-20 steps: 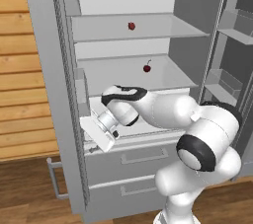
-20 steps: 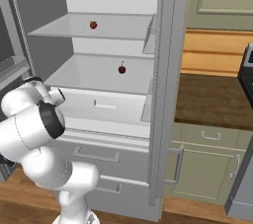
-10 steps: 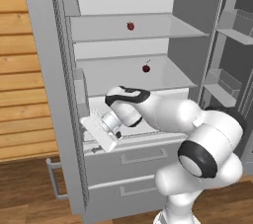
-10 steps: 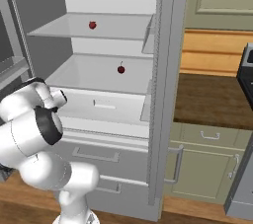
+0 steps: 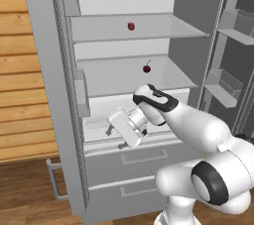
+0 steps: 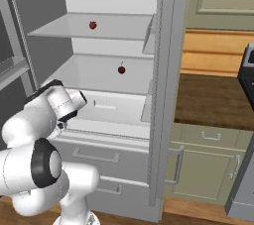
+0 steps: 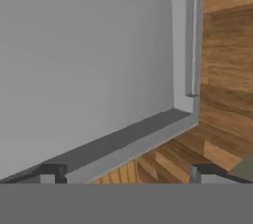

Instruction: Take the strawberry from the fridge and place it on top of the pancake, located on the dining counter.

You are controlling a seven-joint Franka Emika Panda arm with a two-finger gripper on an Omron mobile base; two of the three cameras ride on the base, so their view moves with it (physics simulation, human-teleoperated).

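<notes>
The tiny bright red strawberry point(image 5: 131, 26) lies on the upper white shelf of the open tall light grey fridge point(image 5: 59, 120), at 12 o'clock from the two-finger gripper point(image 5: 113, 137), whose empty jaws seem released, probably because reaching has not begun.

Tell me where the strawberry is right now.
The strawberry sits on the upper shelf inside the open fridge, one shelf above the darker stemmed cherry; the right base view shows it left of the fridge's open right door.
</notes>
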